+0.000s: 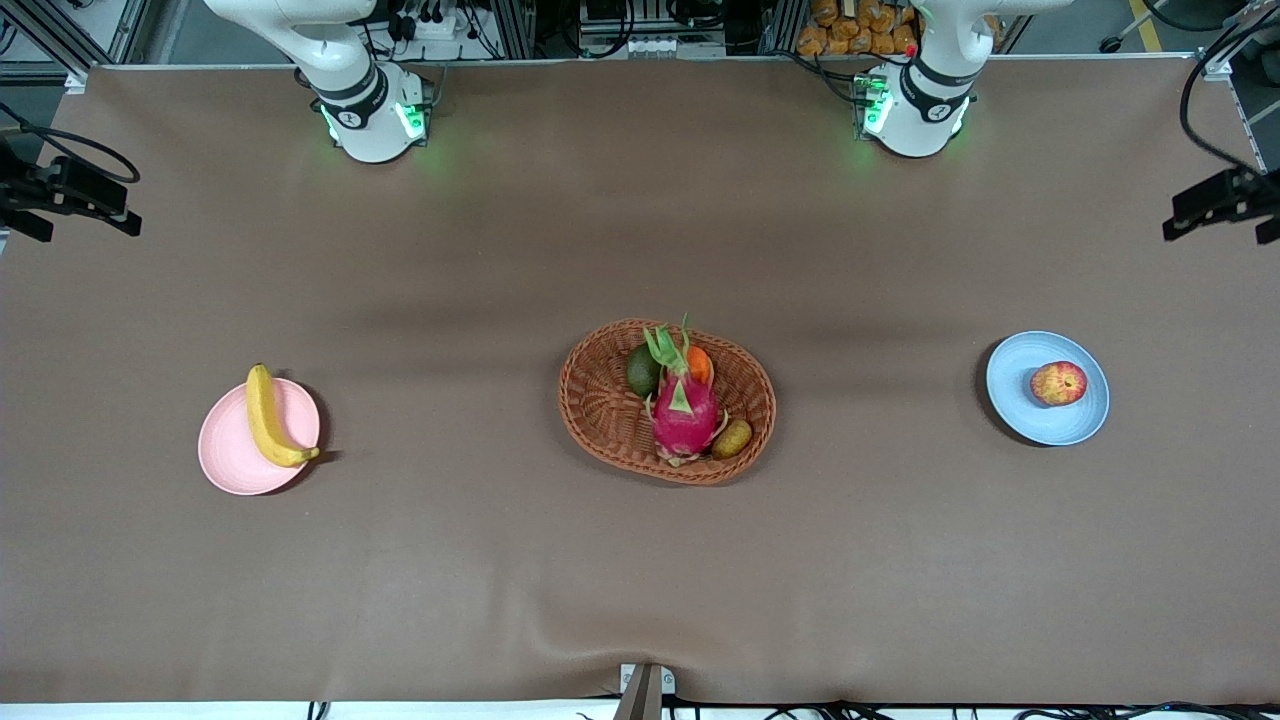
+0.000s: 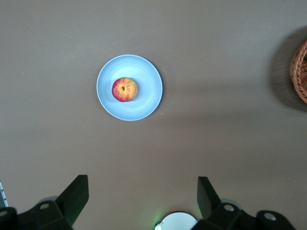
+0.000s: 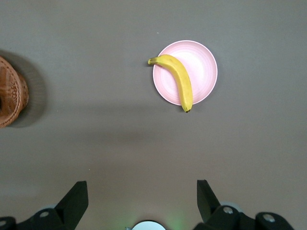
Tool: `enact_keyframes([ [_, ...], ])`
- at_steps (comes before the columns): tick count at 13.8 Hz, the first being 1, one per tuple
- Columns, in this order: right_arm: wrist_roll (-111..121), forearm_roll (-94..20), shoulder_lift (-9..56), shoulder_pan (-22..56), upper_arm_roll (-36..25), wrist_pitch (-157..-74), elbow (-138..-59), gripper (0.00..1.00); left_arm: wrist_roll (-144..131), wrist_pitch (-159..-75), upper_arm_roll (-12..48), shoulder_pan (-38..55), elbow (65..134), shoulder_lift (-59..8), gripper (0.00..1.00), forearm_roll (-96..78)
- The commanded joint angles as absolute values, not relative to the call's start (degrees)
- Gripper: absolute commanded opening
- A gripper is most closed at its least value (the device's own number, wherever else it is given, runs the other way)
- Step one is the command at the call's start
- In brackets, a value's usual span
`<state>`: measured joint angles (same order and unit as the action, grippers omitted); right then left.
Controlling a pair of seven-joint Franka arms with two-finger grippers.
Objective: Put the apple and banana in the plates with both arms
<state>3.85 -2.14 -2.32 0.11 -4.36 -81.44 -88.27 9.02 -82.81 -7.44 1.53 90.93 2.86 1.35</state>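
The apple (image 1: 1058, 383) lies in the light blue plate (image 1: 1020, 400) toward the left arm's end of the table; both show in the left wrist view, apple (image 2: 124, 89) on plate (image 2: 146, 98). The banana (image 1: 266, 417) lies across the pale pink plate (image 1: 225, 450) toward the right arm's end; the right wrist view shows the banana (image 3: 177, 80) on the plate (image 3: 201, 67). My left gripper (image 2: 143, 194) is open and empty, high over bare table near its base. My right gripper (image 3: 142, 196) is open and empty likewise. Both grippers are at the edges of the front view.
An oval wicker basket (image 1: 600, 400) stands mid-table with a magenta dragon fruit (image 1: 684, 405), an orange fruit (image 1: 699, 363) and two green fruits. The basket's edge shows in both wrist views (image 2: 300, 72) (image 3: 12, 96). My black grippers hang at both table ends.
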Motion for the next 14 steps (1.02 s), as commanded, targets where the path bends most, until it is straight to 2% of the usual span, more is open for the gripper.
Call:
enact_keyframes([
  [1, -1.75, -1.32, -1.23, 0.09, -3.96, -79.29, -86.57, 1.00, 8.35, -82.09, -6.86, -0.17, 90.88, 3.78, 1.00, 1.05],
  [5, -1.14, -0.97, -1.32, 0.17, -3.87, -79.45, -86.57, 1.00, 4.06, -82.27, -4.50, -0.53, 86.67, 2.37, 1.00, 1.84],
  [14, 1.58, -0.88, -1.32, 0.09, -4.04, -79.28, -86.57, 1.00, -0.97, -82.44, -0.70, -1.14, 87.54, 2.20, 1.00, 0.09],
])
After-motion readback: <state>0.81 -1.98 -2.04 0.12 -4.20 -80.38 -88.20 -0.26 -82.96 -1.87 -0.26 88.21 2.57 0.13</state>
